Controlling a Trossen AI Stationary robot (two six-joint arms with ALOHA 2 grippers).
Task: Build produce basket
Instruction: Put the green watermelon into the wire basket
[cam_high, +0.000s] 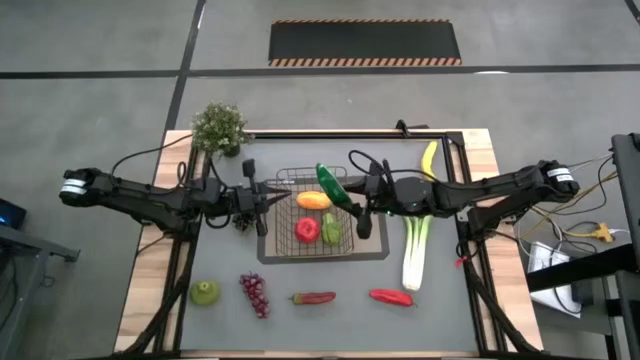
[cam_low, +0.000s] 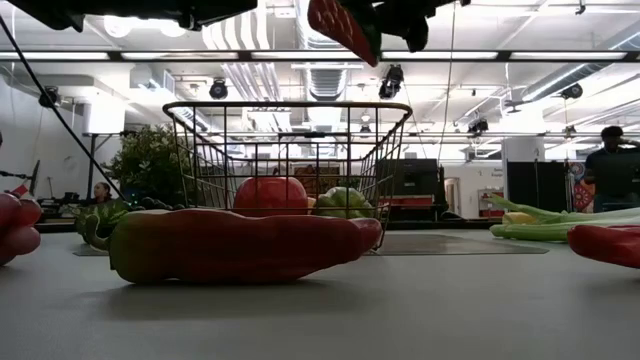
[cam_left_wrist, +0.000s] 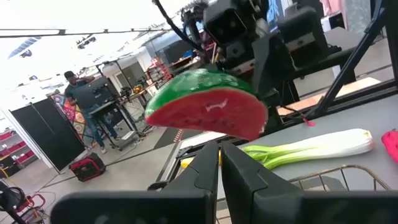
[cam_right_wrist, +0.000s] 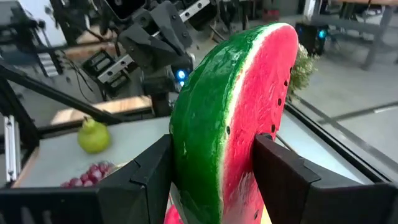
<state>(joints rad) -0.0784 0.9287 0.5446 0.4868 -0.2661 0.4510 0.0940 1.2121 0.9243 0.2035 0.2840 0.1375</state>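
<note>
Grey matte surface (cam_high: 440, 320), centre frame: right hand (cam_high: 345, 195) grips glossy watermelon slice (cam_high: 331, 184) above wire-mesh basket (cam_high: 283, 245); left hand (cam_high: 268, 200) closed, empty.

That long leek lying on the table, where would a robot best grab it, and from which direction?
Judging by its pose, from straight above, across the middle of the stalk. The leek lies flat on the table beside the basket, long and narrow, so jaws straddling its width near mid-length should keep it balanced, not tipping.
</note>
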